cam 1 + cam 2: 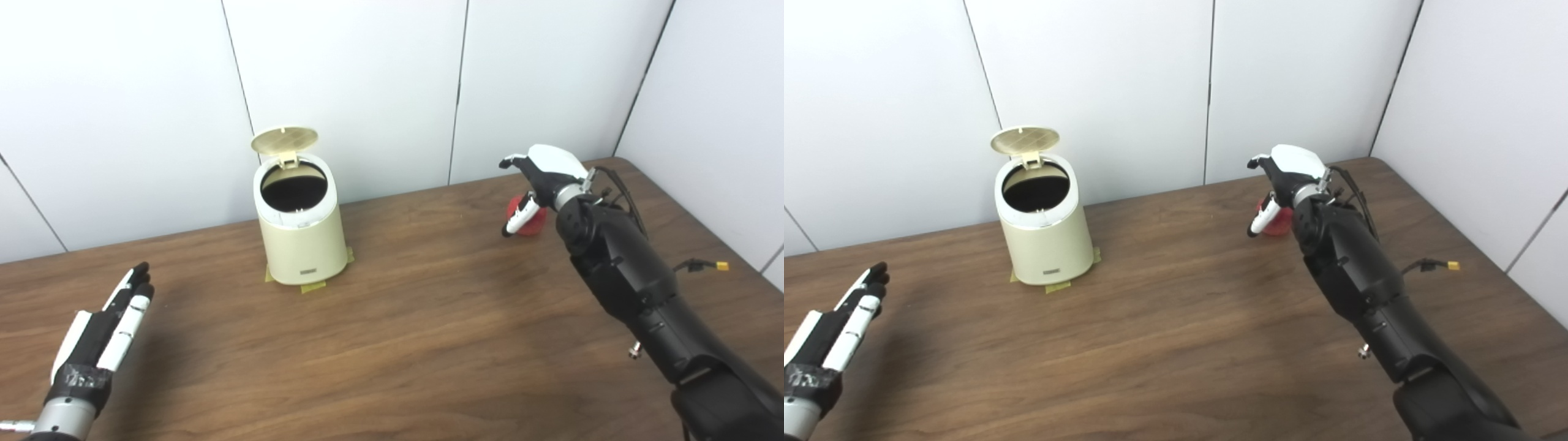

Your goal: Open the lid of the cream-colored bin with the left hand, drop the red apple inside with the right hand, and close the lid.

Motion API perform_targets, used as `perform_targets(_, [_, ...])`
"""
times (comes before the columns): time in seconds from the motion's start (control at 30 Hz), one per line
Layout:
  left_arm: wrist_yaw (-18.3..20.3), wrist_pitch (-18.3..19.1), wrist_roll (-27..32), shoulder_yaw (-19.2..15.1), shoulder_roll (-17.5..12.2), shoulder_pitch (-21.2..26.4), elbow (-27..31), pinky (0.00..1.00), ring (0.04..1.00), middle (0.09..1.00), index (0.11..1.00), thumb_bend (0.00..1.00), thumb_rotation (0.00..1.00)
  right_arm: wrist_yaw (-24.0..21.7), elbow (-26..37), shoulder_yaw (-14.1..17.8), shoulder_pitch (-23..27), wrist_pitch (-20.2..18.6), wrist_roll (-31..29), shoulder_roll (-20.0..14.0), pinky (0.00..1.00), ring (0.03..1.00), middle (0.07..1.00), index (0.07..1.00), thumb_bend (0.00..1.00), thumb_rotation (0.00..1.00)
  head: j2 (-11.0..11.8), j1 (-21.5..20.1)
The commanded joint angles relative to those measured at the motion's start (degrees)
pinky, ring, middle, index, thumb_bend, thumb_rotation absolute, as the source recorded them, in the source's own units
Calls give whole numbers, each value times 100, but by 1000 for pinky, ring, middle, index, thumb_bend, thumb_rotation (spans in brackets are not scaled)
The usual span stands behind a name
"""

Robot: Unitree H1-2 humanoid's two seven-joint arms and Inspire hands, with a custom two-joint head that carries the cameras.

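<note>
The cream-colored bin [300, 239] stands on the table at the back left, with its lid [285, 139] tipped up and the dark inside showing. The red apple [534, 225] lies on the table at the back right, mostly hidden by my right hand [545, 174]. That hand arches over the apple, thumb hanging down at its left side, fingers apart and not closed on it. My left hand [104, 334] is open and flat, low at the near left, well away from the bin.
Yellowish tape [312, 286] shows under the bin's base. A black cable with a yellow plug [721, 266] sticks out from my right arm, above the table. White wall panels close off the back and right. Bare wood table [398, 331] stretches between the hands.
</note>
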State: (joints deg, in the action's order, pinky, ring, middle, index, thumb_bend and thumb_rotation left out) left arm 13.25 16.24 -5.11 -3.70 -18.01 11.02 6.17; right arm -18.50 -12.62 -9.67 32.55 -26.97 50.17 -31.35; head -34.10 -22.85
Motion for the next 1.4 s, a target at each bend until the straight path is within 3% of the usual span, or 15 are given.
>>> perform_targets(0.0, [-91, 26, -67, 2, -118, 178, 277, 1000, 1000, 996, 1000, 420, 936, -36, 86, 25, 423, 8, 228, -269, 709, 899, 894, 841, 902, 119, -5, -2])
perform_targets(0.13, [-58, -59, -78, 25, -166, 158, 268, 1000, 1000, 995, 1000, 413, 959, -71, 27, -15, 405, 15, 216, -325, 702, 884, 886, 826, 899, 129, 4, -40])
perform_targets(0.33, [-55, 257, 78, -112, -123, 172, 365, 1000, 1000, 997, 977, 419, 945, -33, -380, -690, 438, 286, 606, -679, 727, 853, 873, 807, 887, 186, -8, 3])
perform_targets(0.4, [-58, 355, 94, -130, -128, 183, 420, 1000, 1000, 999, 969, 396, 929, 51, -560, -781, 458, 378, 603, -719, 712, 841, 872, 791, 901, 181, -8, 3])
perform_targets(0.57, [-120, 211, -45, -95, -222, 170, 331, 1000, 997, 982, 962, 425, 993, 88, -735, -751, 434, 422, 457, -732, 697, 826, 842, 783, 911, 197, -25, -33])
perform_targets(0.87, [-138, 176, -24, -80, -192, 174, 288, 1000, 1000, 988, 969, 460, 1000, 170, -790, -672, 380, 392, 218, -675, 704, 831, 850, 785, 920, 174, -47, -26])
perform_targets(1.13, [-141, 346, -117, -34, -185, 173, 434, 1000, 1000, 989, 969, 421, 1000, 316, -817, -640, 353, 399, 102, -628, 684, 825, 851, 785, 921, 178, -47, -26])
perform_targets(1.37, [-102, 405, -77, -2, -146, 173, 507, 1000, 1000, 989, 974, 336, 1000, 617, -974, -579, 343, 517, -79, -591, 642, 806, 843, 795, 896, 114, -43, -49])
